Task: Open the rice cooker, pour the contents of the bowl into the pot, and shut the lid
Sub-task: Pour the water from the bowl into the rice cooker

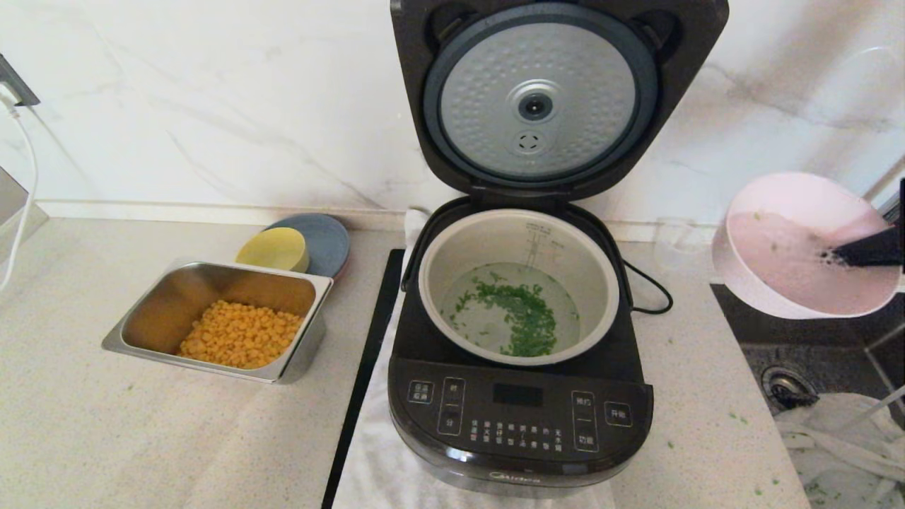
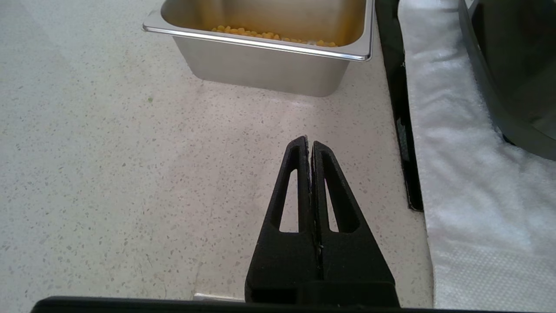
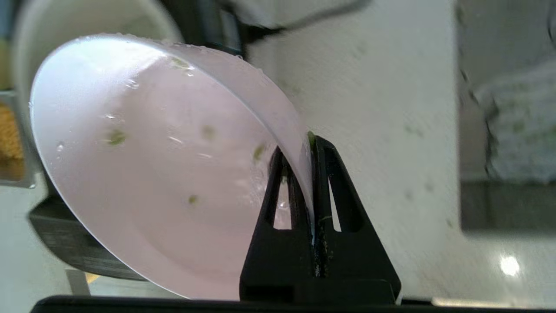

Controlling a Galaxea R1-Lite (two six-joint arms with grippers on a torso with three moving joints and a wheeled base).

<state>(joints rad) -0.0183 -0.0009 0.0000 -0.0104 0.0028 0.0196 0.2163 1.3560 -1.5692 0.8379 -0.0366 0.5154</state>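
Head view, nearest first: the rice cooker (image 1: pixel 520 417) stands at the middle of the worktop (image 1: pixel 141 438) on a white towel (image 1: pixel 375 466), its control panel facing the robot. Behind the panel the pot (image 1: pixel 452 247) sits seated in the cooker body, and the contents (image 1: pixel 527 314), chopped green bits, lie on its floor in a little clear liquid. Farther back the lid (image 1: pixel 537 99) stands swung fully up against the marble wall, its dimpled silver underside facing forward.

To the cooker's left, apart from it, a steel tray (image 1: pixel 134 332) holds yellow corn (image 1: pixel 240 336); just behind the tray a yellow bowl (image 1: pixel 272 249) rests on a blue-grey plate (image 1: pixel 329 237).

At the right edge the right claw (image 1: pixel 873 247) holds the bowl (image 1: pixel 792 240) in the air, tipped on its side with its opening toward the robot, above the worktop's edge and the dark sink (image 1: pixel 806 367), well right of the cooker. Only a few green specks cling inside. In the right wrist view the right claw (image 3: pixel 312 150) pinches the bowl (image 3: pixel 152 174) by its rim, one finger inside and one outside.

In the left wrist view the left claw (image 2: pixel 309 141) hangs low over bare worktop (image 2: pixel 108 174), its fingers pressed together on nothing, near the steel tray (image 2: pixel 260 69) and just beside the towel (image 2: pixel 469 195).
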